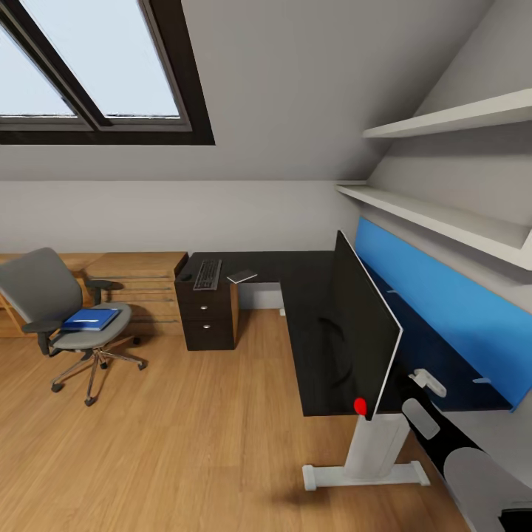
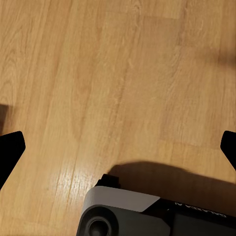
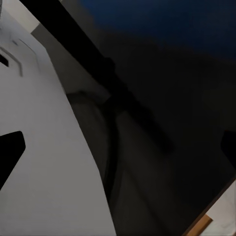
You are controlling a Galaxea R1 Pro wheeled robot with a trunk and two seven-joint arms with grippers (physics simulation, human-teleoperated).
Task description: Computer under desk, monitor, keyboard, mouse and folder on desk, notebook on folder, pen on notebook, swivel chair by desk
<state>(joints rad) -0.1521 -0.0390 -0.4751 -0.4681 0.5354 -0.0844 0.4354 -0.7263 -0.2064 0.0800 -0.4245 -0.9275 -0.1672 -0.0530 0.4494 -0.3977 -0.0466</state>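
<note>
Bedroom with white sloped ceiling, skylight (image 1: 89,66) and wood floor (image 1: 185,443). L-shaped black desk (image 1: 303,310) fills the room's far right corner, one wing along the back wall, the other along the blue wall panel (image 1: 443,310) under two white shelves (image 1: 443,214). Monitor (image 1: 362,332) stands on the panel-side wing, seen nearly edge-on, red dot at its near lower corner. Drawer pedestal (image 1: 207,314) sits under the end of the back-wall wing. Swivel chair (image 1: 70,318) stands on the floor well apart from that end of the desk, in front of a light wooden dresser (image 1: 140,284); the blue folder (image 1: 90,319) lies flat on its seat. Keyboard (image 1: 207,274) lies on the back-wall wing above the pedestal. Small grey notebook (image 1: 242,277) lies just beside the keyboard, toward the desk's inner corner. Mouse (image 1: 186,277) sits at the keyboard's other side, near the end edge. Left end effector (image 2: 118,147) hangs over bare floor, fingers spread wide, nothing between them. Right end effector (image 3: 118,147) likewise spread wide and empty, close to a dark surface beside a white panel; what these are cannot be told.
</note>
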